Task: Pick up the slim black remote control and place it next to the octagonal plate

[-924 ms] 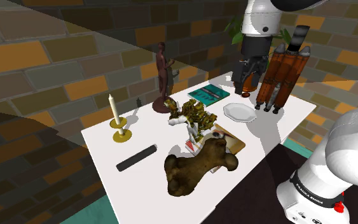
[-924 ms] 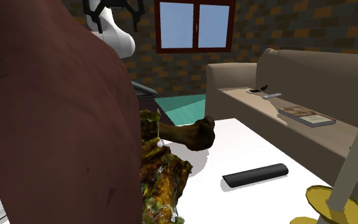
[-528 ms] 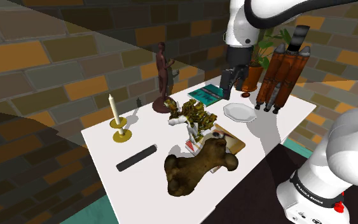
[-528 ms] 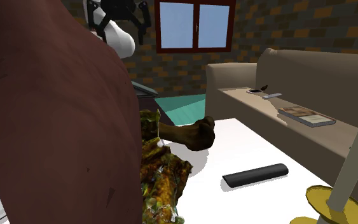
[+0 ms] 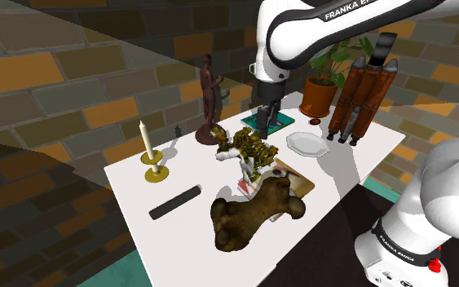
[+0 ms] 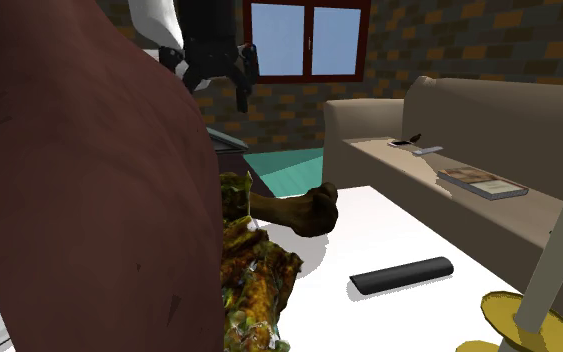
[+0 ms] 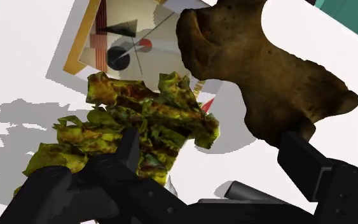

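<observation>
The slim black remote (image 5: 174, 202) lies flat near the front left edge of the white table (image 5: 130, 181), in front of the candlestick; it also shows as the remote (image 6: 402, 274). The white octagonal plate (image 5: 307, 144) sits at the table's far right side, apart from the remote. My gripper (image 5: 265, 122) hangs open above the teal book (image 5: 278, 119), left of the plate and far from the remote. In the second exterior view the gripper (image 6: 214, 78) is high up with nothing between its fingers. In the wrist view the gripper (image 7: 215, 156) has its fingers standing wide apart.
A crumpled yellow-green object (image 5: 250, 149), a large brown bone-shaped piece (image 5: 256, 214) and a framed picture (image 7: 114, 44) fill the table's middle. A candlestick (image 5: 154, 159), a dark figurine (image 5: 209, 94), a potted plant (image 5: 319, 94) and a brown rocket-like object (image 5: 362, 98) stand along the back.
The arm has swung toward the shoulder view's left, from beside the potted plant to above the teal book. The gripper has dropped into fuller view in the second exterior view and stayed open.
</observation>
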Tool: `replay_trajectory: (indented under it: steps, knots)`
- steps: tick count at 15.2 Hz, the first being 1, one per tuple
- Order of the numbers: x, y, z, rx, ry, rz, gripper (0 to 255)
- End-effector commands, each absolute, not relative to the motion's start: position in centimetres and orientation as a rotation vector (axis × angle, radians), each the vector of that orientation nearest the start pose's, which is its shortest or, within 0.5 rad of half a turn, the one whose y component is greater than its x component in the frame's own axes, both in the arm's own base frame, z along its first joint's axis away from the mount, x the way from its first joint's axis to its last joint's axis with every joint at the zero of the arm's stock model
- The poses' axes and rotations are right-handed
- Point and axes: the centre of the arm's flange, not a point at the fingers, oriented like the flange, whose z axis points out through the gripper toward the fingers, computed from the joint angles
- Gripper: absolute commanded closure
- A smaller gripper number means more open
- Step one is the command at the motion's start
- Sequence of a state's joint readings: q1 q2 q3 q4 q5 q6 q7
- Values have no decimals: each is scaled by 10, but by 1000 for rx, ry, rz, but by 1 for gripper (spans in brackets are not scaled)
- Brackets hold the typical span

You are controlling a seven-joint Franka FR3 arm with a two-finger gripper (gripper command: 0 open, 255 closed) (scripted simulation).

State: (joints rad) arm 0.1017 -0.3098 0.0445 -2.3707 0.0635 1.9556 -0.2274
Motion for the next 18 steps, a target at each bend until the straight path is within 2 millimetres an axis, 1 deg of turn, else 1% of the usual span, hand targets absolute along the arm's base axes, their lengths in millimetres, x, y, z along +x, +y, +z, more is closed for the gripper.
replay_trajectory:
  steps: [1, 5, 10, 14, 18]
  knots:
    - [453, 79, 421, -3021, -642, 154, 0]
    - [487, 104, 389, -2966, -857, 147, 0]
    - [525, 142, 350, -2876, -1120, 137, 0]
    - [550, 177, 320, -2787, -1323, 129, 0]
    - [570, 216, 290, -2685, -1519, 120, 0]
